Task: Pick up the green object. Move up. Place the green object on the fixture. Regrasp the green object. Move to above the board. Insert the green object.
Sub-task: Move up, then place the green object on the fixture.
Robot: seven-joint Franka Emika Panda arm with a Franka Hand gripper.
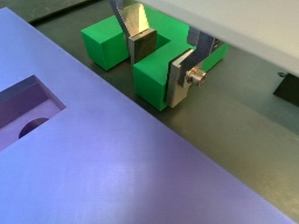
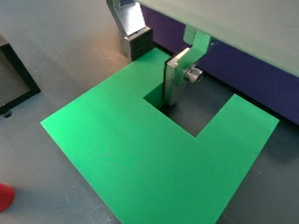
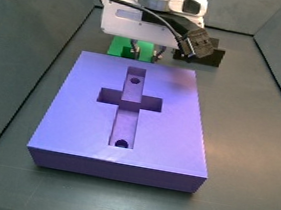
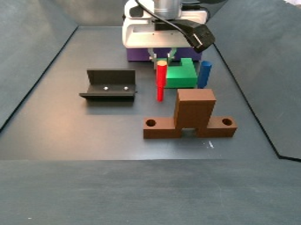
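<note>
- The parallel-jaw gripper (image 2: 160, 66) is seen low over the small bright green blocky plastic piece (image 2: 140, 149), near the middle of the bench behind the large flat purple-blue rectangular slab (image 3: 128, 115).
- The jaws are closed on the green piece; one silver finger plate (image 2: 176, 80) is reached down into the notch of the green piece, and the other finger (image 2: 138, 42) is placed outside the arm of the piece, so that arm is straddled.
- In a wrist view the same straddle is shown, with the green arm (image 1: 158, 74) between the plates; the pads are pressed against it.
- The green piece is lying on the bench floor just beside the slab's far side.
- In a side view a good part of the green (image 3: 119, 46) piece is visible beneath the gripper body; the fingers there can be seen.
- In a side view the green piece (image 4: 180, 75) is partly covered by a thin red peg (image 4: 161, 82), with a blue peg (image 4: 203, 74) beside it.
- The dark L-shaped bracket fixture (image 4: 108, 85) is stood well apart, toward one side edge.
- An orange-brown block (image 4: 192, 114) is stood nearer the front edge.
</note>
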